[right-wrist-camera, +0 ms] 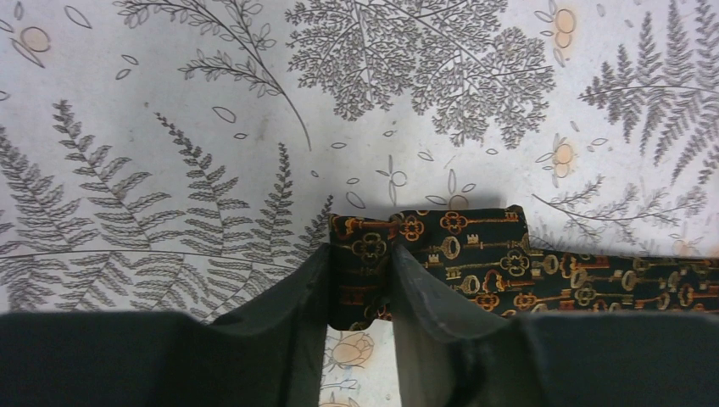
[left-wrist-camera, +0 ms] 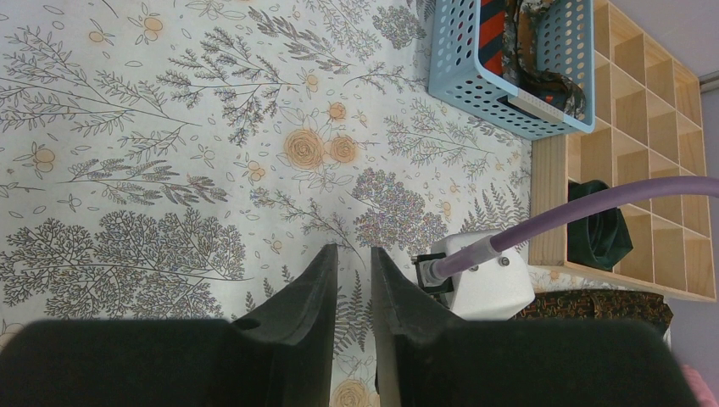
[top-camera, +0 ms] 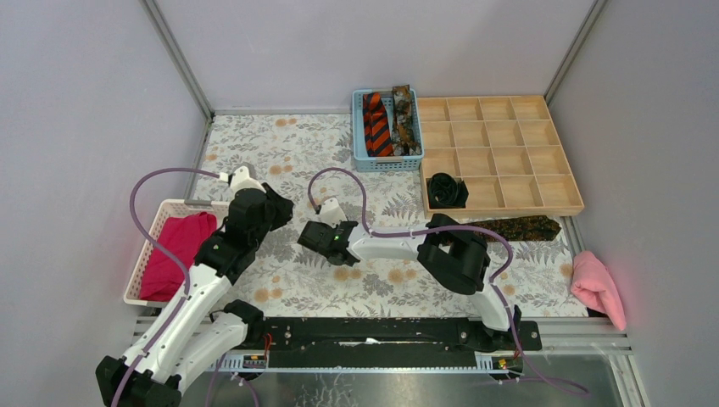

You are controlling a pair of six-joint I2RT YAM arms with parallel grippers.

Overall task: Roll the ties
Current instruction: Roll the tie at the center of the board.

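Observation:
A dark tie (right-wrist-camera: 475, 254) printed with gold keys lies flat on the flowered table cloth. My right gripper (right-wrist-camera: 360, 271) is closing on its folded end. From above, only the tie's far end (top-camera: 526, 227) shows past the right arm, with the right gripper (top-camera: 305, 237) at mid table. My left gripper (left-wrist-camera: 354, 254) hangs just left of it (top-camera: 285, 206), jaws a narrow gap apart with nothing between them. A black tie (top-camera: 447, 191) sits coiled in a tray compartment. An orange-and-black striped tie (top-camera: 376, 125) and a mottled brown one (top-camera: 405, 119) lie in the blue basket.
The blue basket (top-camera: 387, 163) stands at the back centre, with the wooden compartment tray (top-camera: 509, 144) to its right. A white basket (top-camera: 144, 254) holding a magenta cloth (top-camera: 174, 254) is at the left. A pink cloth (top-camera: 598, 288) lies at the right edge.

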